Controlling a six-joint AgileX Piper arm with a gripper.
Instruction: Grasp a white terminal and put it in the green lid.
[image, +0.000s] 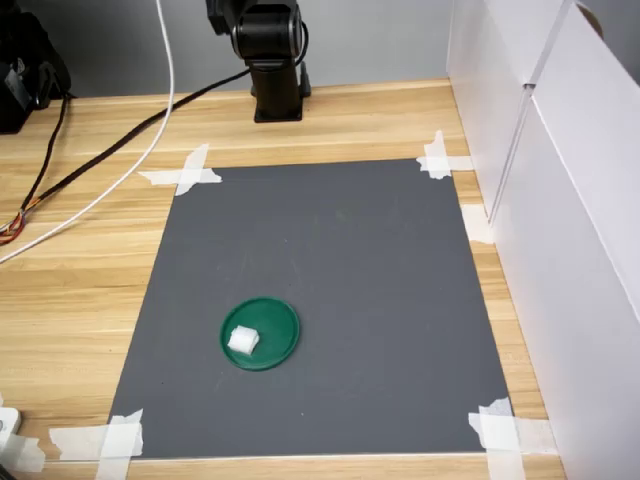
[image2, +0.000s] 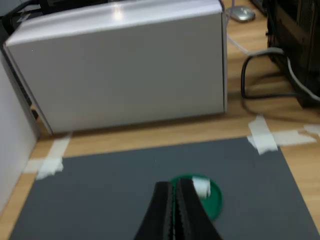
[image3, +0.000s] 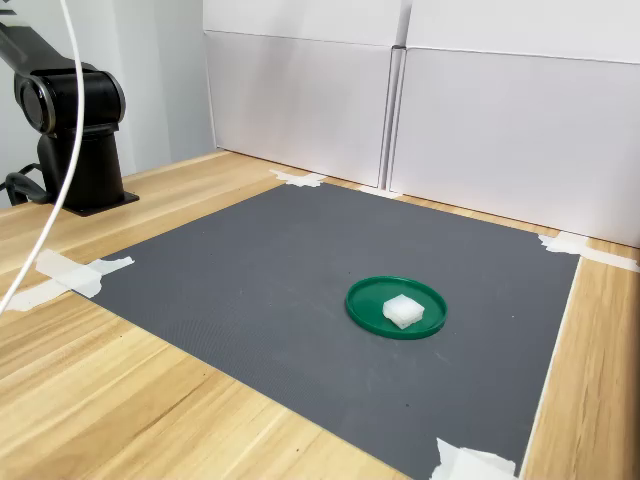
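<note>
With the white terminal (image: 242, 341) lying inside the green lid (image: 277, 336), near the mat's (image: 350, 250) front edge in the first exterior view, the gripper (image2: 174, 200) is held up near the arm's base, jaws pressed together and empty (the drop looks done, so nothing needs holding).

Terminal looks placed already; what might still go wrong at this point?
1. The white terminal lies off-centre in the green lid, toward the rim on the first exterior view's left; a knock might tip it out.
2. In the wrist view the gripper, jaws closed, points toward the lid, so a low move could nudge it across the grey mat.
</note>
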